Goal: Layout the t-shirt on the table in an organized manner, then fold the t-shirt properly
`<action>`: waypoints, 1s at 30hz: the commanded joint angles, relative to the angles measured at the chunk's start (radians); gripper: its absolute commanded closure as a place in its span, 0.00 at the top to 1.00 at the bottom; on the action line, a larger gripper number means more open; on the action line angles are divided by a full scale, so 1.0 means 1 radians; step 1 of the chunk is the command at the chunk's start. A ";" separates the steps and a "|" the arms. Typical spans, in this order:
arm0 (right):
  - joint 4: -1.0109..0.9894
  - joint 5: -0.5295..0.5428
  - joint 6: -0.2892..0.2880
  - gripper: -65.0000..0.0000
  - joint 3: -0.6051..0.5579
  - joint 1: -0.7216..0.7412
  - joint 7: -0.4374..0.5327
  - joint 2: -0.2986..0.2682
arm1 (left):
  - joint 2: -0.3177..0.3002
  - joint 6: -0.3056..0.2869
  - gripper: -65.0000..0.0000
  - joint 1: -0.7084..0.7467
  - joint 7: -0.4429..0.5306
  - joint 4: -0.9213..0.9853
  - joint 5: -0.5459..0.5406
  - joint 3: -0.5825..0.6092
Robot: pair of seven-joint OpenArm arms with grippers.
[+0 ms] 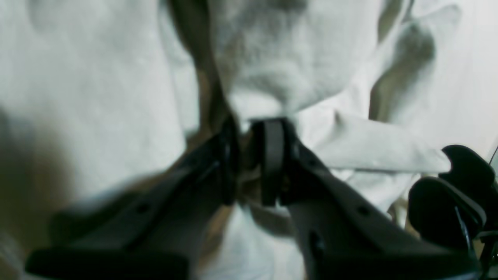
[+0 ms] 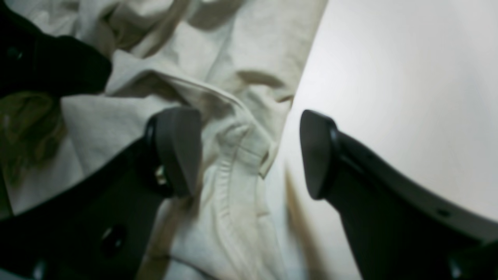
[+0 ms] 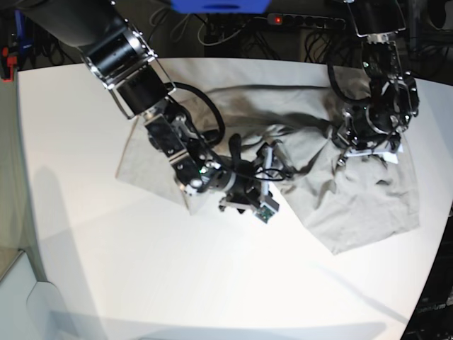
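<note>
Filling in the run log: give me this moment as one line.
left gripper: shut on t-shirt | right gripper: open, straddling shirt edge | t-shirt: crumpled, unfolded | table

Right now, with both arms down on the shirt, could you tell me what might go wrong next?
1. The left gripper is pinched shut on a fold of the t-shirt; pulling could drag several layers together and bunch it further.
2. The right gripper stands open astride the shirt's seamed edge, one finger over the bare table; closing may miss the cloth.
</note>
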State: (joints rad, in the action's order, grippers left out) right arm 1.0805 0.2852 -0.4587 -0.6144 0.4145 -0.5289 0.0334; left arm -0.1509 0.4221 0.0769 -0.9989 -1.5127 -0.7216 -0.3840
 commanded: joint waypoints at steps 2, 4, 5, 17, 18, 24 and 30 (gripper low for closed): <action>0.013 0.009 -0.001 0.62 0.003 0.010 0.022 0.010 | -0.003 0.013 0.16 -0.004 -0.004 -0.006 0.029 -0.003; 0.008 0.007 -0.001 0.62 0.003 -0.001 0.022 0.010 | -0.003 0.013 0.16 -0.006 -0.004 -0.006 0.029 -0.003; -0.003 0.007 -0.001 0.62 0.003 -0.006 0.022 0.010 | -0.003 0.013 0.16 -0.006 -0.004 -0.006 0.029 -0.003; -0.102 0.007 -0.001 0.44 0.001 -0.006 0.117 0.027 | -0.002 0.013 0.16 -0.006 -0.002 -0.006 0.029 -0.003; -0.102 0.007 -0.001 0.40 0.001 -0.006 0.117 0.029 | -0.002 0.013 0.16 -0.006 -0.002 -0.006 0.029 -0.003; -0.098 0.007 -0.001 0.30 0.001 -0.002 0.117 0.040 | -0.002 0.013 0.16 -0.007 -0.002 -0.006 0.029 -0.003; -0.086 0.007 -0.001 0.30 0.008 0.008 0.117 0.040 | -0.002 0.013 0.16 -0.007 -0.002 -0.006 0.029 -0.003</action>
State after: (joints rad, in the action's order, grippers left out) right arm 0.9722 0.2771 -0.4591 -0.6117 0.3901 -0.4408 0.0608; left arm -0.1467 0.4221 0.0738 -0.9951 -1.5127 -0.7151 -0.3851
